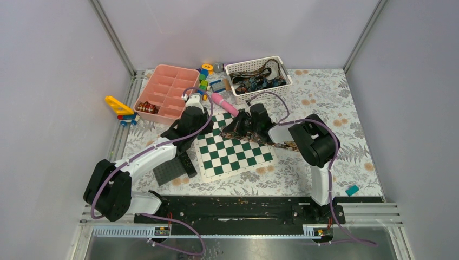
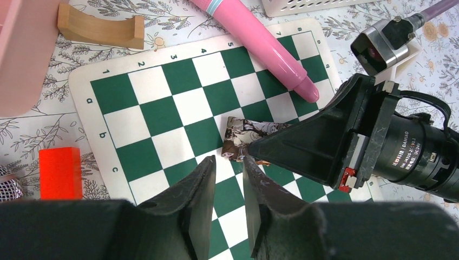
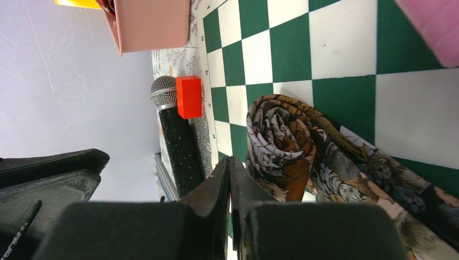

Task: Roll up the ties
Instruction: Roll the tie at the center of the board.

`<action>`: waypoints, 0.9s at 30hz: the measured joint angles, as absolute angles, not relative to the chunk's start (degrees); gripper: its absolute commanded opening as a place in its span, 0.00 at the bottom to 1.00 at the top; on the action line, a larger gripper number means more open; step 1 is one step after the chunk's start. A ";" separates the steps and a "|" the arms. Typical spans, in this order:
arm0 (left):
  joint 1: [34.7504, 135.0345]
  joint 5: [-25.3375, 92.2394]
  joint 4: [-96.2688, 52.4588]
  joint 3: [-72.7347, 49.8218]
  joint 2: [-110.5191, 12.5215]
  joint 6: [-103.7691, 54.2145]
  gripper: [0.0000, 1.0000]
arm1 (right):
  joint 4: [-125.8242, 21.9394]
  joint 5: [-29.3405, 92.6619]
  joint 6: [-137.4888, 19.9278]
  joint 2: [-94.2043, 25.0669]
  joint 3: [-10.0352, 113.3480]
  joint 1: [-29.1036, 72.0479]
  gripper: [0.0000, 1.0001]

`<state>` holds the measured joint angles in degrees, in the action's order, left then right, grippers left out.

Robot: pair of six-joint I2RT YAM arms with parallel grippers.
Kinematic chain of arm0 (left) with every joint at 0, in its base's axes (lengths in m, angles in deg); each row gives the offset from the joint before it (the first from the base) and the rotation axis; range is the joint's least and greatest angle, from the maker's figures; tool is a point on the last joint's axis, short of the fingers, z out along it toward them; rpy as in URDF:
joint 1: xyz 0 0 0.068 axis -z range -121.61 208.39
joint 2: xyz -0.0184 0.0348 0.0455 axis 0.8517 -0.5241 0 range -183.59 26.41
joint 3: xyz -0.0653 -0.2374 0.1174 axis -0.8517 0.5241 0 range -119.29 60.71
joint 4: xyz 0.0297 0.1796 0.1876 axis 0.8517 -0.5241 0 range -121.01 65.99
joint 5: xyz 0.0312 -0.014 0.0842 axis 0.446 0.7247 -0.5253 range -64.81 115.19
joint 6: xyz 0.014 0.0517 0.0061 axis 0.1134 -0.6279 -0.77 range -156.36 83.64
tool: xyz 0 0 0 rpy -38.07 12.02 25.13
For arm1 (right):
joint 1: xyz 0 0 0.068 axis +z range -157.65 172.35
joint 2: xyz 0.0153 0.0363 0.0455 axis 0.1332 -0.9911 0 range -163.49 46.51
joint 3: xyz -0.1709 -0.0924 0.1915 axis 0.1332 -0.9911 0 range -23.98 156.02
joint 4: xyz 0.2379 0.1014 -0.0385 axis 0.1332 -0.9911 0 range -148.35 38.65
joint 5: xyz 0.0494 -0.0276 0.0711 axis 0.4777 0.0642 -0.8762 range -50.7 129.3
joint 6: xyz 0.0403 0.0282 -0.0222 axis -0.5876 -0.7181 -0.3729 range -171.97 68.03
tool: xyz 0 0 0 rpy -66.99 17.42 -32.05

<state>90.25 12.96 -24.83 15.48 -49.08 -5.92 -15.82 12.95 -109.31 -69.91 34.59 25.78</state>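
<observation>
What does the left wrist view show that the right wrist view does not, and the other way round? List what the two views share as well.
Only the left wrist view: the wooden arch block, an edge of the white basket, and the right gripper seen from outside, its tip at the tie. Only the right wrist view: the tie's rolled end as a spiral, the black handle of the microphone, and the wall. Both: the chessboard, the tie, the orange block and the pink tray.
</observation>
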 measured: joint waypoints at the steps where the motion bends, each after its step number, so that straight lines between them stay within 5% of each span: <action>1: 90.25 12.98 -24.83 15.48 -49.10 -5.92 0.27 | -15.01 13.17 -109.61 -69.91 34.19 25.64 0.01; 27: 90.25 13.24 -24.85 15.46 -49.84 -5.92 0.27 | -16.54 17.43 -112.48 -71.29 33.47 24.99 0.00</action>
<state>90.25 13.24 -24.85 15.46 -49.84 -5.92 -16.54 17.43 -112.48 -71.29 33.47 24.99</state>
